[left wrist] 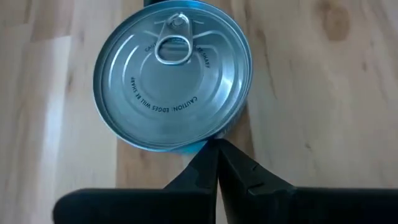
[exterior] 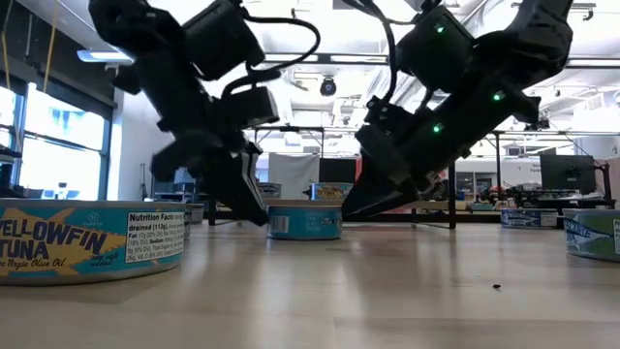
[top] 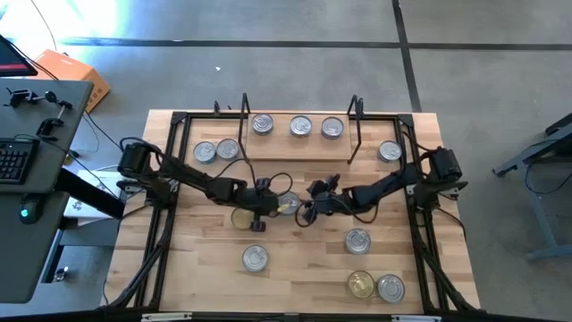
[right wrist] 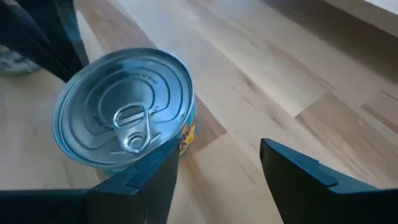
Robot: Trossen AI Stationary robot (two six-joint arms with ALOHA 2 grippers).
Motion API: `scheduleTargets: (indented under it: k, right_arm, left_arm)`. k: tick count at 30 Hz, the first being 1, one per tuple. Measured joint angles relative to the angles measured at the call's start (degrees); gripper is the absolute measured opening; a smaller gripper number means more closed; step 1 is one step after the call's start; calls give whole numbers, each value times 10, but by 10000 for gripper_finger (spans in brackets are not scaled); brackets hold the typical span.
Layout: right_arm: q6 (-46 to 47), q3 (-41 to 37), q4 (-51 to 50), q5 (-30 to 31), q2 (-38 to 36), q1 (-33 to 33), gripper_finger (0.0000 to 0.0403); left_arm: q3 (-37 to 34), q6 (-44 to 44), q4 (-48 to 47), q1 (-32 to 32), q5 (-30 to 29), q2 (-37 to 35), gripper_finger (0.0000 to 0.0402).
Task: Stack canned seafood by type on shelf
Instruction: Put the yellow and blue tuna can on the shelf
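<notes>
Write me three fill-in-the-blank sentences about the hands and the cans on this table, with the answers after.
1. The left hand is ____ , its fingertips together beside a silver-lidded can.
2. The right hand is ____ , with the same can just outside one finger.
3. On the shelf, between the black wire frames, stand ____ cans.

Answers: shut; open; three

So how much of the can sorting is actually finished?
Partly. Three cans already sit on the shelf, single, not stacked. Both claws are at one silver can mid-table: the left claw is shut beside it, the right claw open. Eight more cans wait around the table.
</notes>
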Motion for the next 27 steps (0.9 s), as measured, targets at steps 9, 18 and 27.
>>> scheduleTargets:
  k: [9, 18, 27]
  right_arm:
    - [0, 1, -17, -143, 1, 35, 222]
    - [-42, 1, -20, -114, 1, 95, 222]
    - [-80, 1, -6, -110, 0, 105, 222]
  left_arm:
    - [5, 17, 41, 27, -169, -21, 0]
    - [3, 39, 10, 3, -108, -80, 0]
    - [3, 167, 111, -25, -18, -10, 67]
